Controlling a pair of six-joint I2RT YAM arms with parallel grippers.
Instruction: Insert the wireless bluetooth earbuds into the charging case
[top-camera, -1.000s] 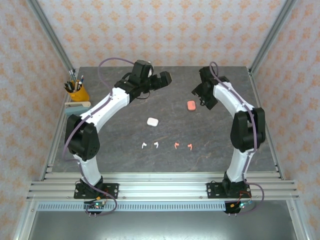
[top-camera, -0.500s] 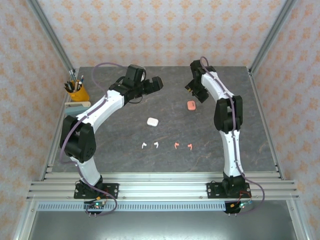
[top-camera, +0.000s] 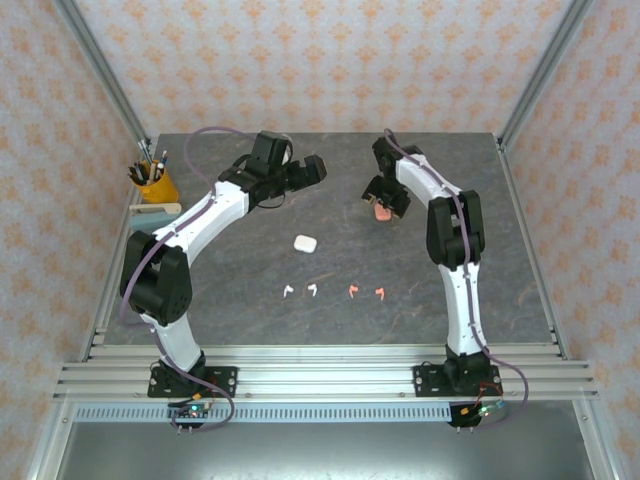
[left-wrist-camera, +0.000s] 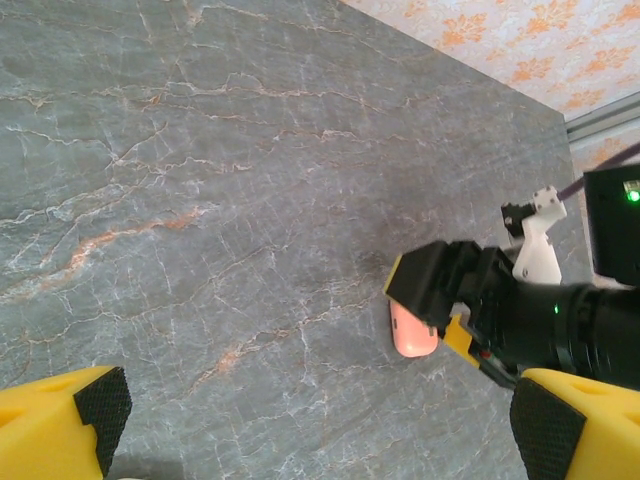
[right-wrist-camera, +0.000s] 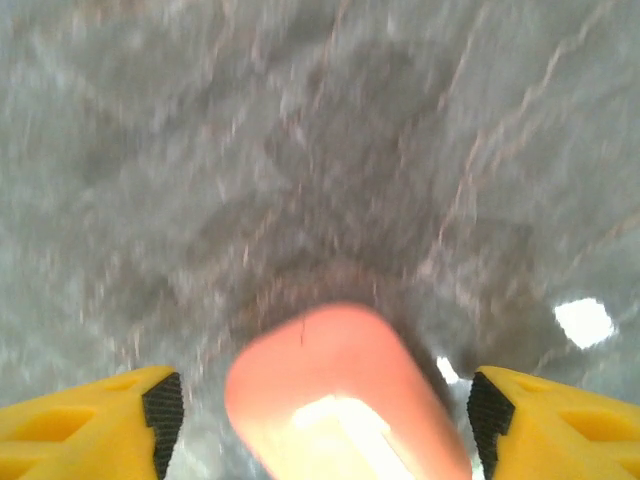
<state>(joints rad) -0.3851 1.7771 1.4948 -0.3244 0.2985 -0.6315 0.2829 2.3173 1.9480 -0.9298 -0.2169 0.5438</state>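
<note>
Over coral case (left-wrist-camera: 410, 333) | right end effector (right-wrist-camera: 320, 402) open astride it | left end effector (left-wrist-camera: 322, 412) open (wide) | earbuds (top-camera: 312, 290) well apart

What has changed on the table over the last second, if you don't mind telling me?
The right tool moved left over the pink case, and its open fingers now straddle the case without gripping it. The left tool drew back slightly to the left, open. The white case, the four earbuds and the pencil cup have not moved.
</note>
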